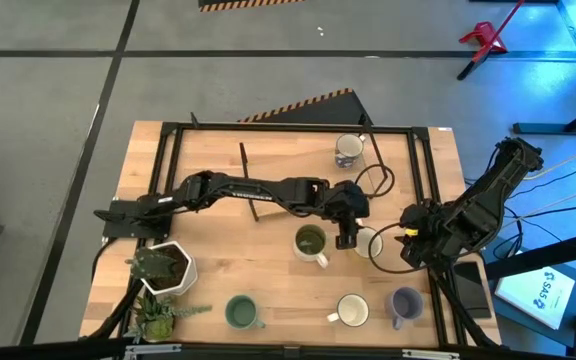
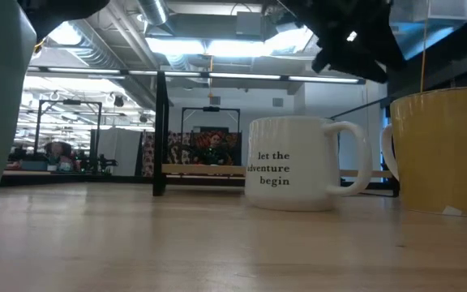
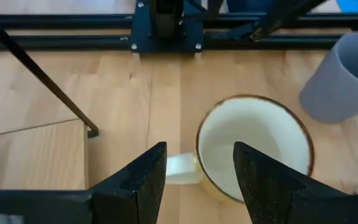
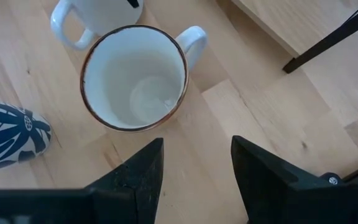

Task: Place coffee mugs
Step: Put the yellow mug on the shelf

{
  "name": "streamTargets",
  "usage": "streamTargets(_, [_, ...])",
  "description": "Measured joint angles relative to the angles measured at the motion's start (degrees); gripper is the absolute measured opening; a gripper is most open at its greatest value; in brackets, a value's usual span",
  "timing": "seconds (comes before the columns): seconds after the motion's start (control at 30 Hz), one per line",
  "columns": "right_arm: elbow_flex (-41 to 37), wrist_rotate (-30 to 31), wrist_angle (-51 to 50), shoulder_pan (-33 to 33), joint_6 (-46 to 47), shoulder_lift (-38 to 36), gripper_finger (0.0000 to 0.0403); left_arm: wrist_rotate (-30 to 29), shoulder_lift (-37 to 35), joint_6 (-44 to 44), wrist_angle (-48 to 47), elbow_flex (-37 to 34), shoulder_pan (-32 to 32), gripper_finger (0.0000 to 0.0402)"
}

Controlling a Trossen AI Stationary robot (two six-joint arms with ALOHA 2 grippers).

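Observation:
My left gripper (image 1: 346, 238) is open over the table's middle, between the olive green mug (image 1: 310, 242) and the cream mug (image 1: 368, 243). In the left wrist view its fingers stand either side of the cream mug's handle (image 3: 180, 169) and near rim (image 3: 253, 149), with no touch showing. My right gripper (image 1: 408, 240) waits open to the right of that mug, which stands upright below it (image 4: 134, 78). The blue-patterned mug (image 1: 348, 150) stands near the far edge. The teal mug (image 1: 240, 312), white mug (image 1: 352, 311) and lavender mug (image 1: 404, 305) stand along the near edge.
A white hexagonal plant pot (image 1: 168, 268) and a second plant (image 1: 153, 318) sit at the near left. A black frame (image 1: 288, 128) borders the table, and a wooden shelf with thin black legs stands on it. Cables (image 1: 378, 180) loop by the blue-patterned mug.

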Motion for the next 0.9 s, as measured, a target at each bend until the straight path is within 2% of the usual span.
streamTargets(0.2, [0.0, 0.0, 0.1, 0.0, 0.0, 0.0, 0.0175, -3.1, 0.6, -0.3, -0.4, -0.1, -0.2, 0.0181])
streamTargets(0.53, [0.0, -0.2, 0.1, 0.0, -0.4, 0.0, 0.0175, -3.0, 1.4, -0.5, -0.5, -0.1, -1.5, 0.0181])
streamTargets(0.9, [0.0, -0.2, 0.2, 0.0, -1.5, 0.0, 0.0175, -5.4, 3.4, -0.8, -1.2, -0.1, -2.2, 0.0181])
